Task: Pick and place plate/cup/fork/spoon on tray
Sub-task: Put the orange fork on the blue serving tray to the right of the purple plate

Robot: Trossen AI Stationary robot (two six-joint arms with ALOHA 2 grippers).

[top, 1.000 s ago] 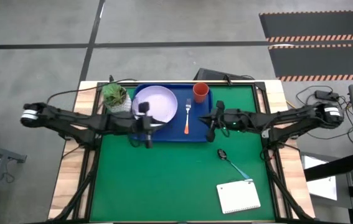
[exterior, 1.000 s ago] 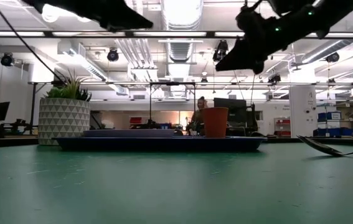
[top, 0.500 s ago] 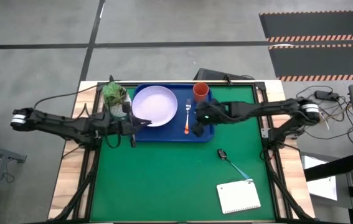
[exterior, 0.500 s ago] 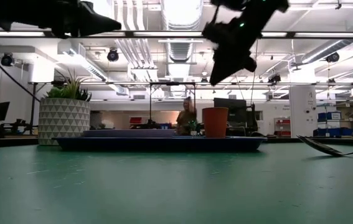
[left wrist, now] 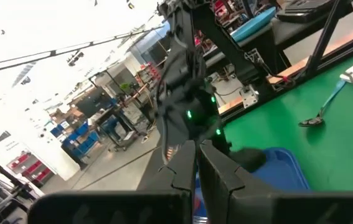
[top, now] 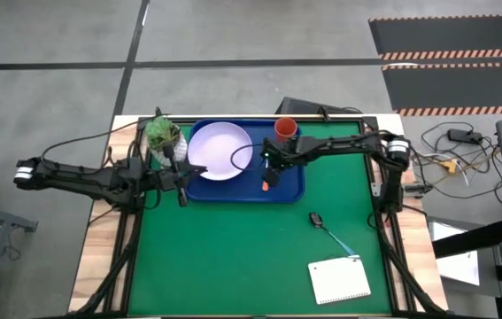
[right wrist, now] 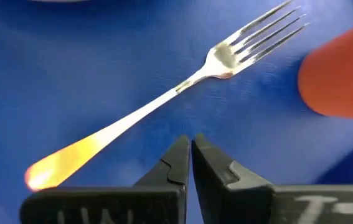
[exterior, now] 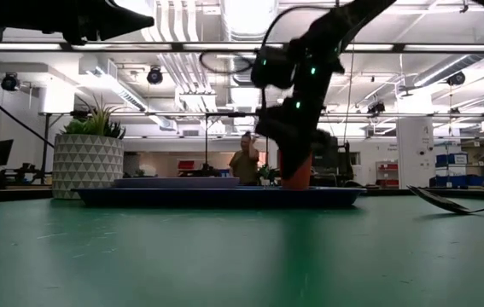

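In the upper middle of the high view the blue tray point(top: 288, 189) lies on the green table point(top: 251, 257), carrying the lavender plate point(top: 220, 151) on its left part, the orange-red cup point(top: 285, 129) at its upper right corner and the fork point(top: 266, 174) between them, orange handle toward the lower edge. The right gripper point(top: 268, 162), fingers pressed together and holding nothing, hovers just over the fork; its wrist view shows the closed tips point(right wrist: 190, 155) beside the fork's shaft. The left gripper point(top: 180, 182), also closed and empty, sits at the tray's left edge, below the potted plant point(top: 163, 136). The spoon point(top: 332, 232) lies off the tray at lower right, near the white notepad point(top: 339, 281)
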